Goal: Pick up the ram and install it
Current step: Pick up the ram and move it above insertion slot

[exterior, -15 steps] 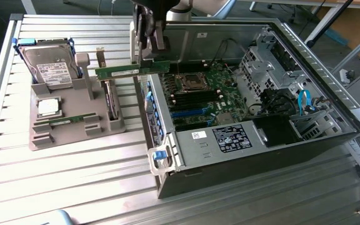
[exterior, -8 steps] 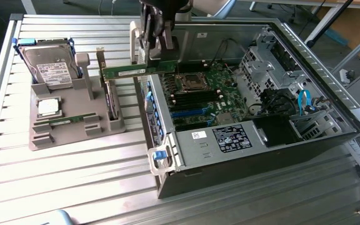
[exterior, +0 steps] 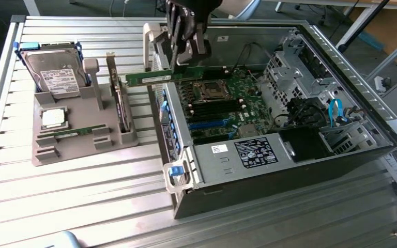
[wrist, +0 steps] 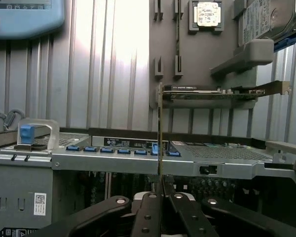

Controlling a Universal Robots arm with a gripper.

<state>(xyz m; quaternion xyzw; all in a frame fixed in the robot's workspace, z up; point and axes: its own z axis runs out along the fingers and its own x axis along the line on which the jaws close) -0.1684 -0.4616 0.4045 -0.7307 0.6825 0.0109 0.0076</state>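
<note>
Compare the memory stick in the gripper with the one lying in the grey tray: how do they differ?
The gripped stick hangs in the air over the computer case edge; the tray stick sits in its holder slots. The gripped stick is clamped by the gripper; the tray stick touches only the grey tray. Both are thin, narrow green boards.

Ram [exterior: 154, 77] in tool [exterior: 182, 63] over computer [exterior: 254, 188]
</note>
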